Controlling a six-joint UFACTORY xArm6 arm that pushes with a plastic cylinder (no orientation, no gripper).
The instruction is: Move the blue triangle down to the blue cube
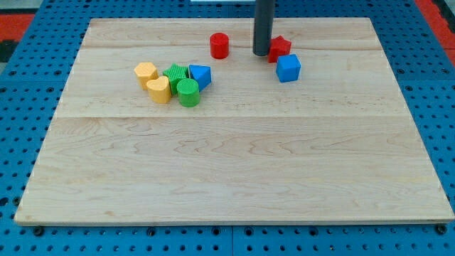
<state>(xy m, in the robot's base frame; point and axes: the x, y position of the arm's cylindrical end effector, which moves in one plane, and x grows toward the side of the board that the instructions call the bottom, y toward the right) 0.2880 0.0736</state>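
The blue triangle (200, 75) lies left of centre near the view's top, at the right end of a cluster of blocks. The blue cube (288, 68) sits to its right, apart from it. My tip (261, 53) stands between them, near the view's top, right beside the red star (279, 48) and just up and left of the blue cube. It is well to the right of the blue triangle and touches neither blue block.
A red cylinder (220, 45) stands left of my tip. The cluster holds a green star (175, 75), a green cylinder (188, 92), a yellow heart (159, 89) and a yellow hexagon (145, 72). The wooden board (234, 171) lies on blue pegboard.
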